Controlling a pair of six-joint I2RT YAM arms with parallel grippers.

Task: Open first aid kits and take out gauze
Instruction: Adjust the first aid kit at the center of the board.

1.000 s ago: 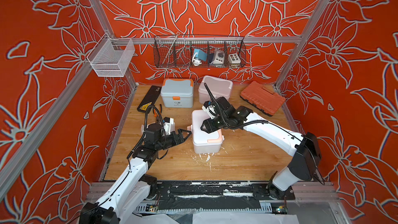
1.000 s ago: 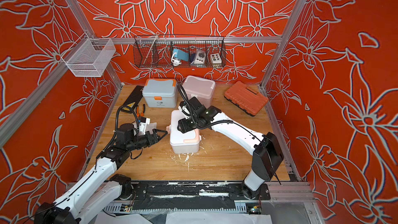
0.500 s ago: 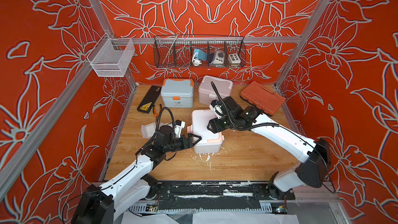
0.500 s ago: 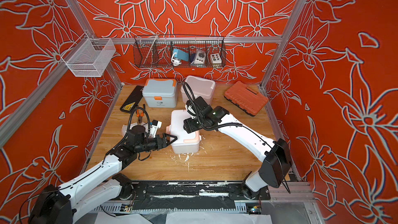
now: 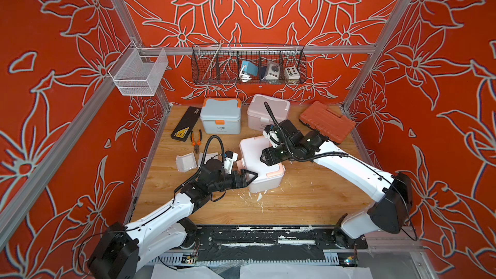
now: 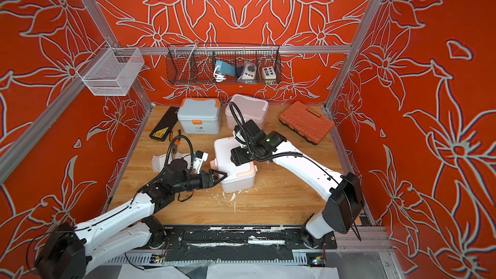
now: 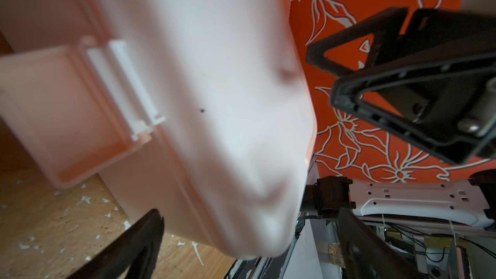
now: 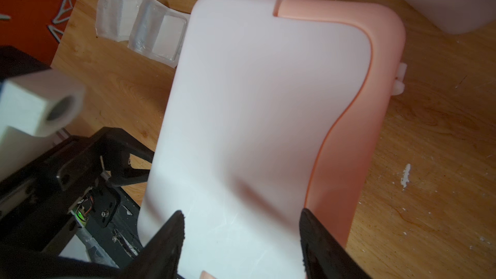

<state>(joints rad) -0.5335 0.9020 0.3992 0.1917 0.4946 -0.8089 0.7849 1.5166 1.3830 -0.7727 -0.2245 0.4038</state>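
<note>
Peach-trimmed white plastic first aid kit (image 5: pixel 261 163), still shut, gains our wide-spread left tool (image 5: pixel 251 177) at its corner, our half-spread right tool (image 8: pixel 241 212) above; we judge opening near.

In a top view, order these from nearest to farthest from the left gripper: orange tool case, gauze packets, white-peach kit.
1. White-peach kit, directly before the left gripper.
2. Gauze packets, toward the left wall.
3. Orange tool case, far back right.
</note>
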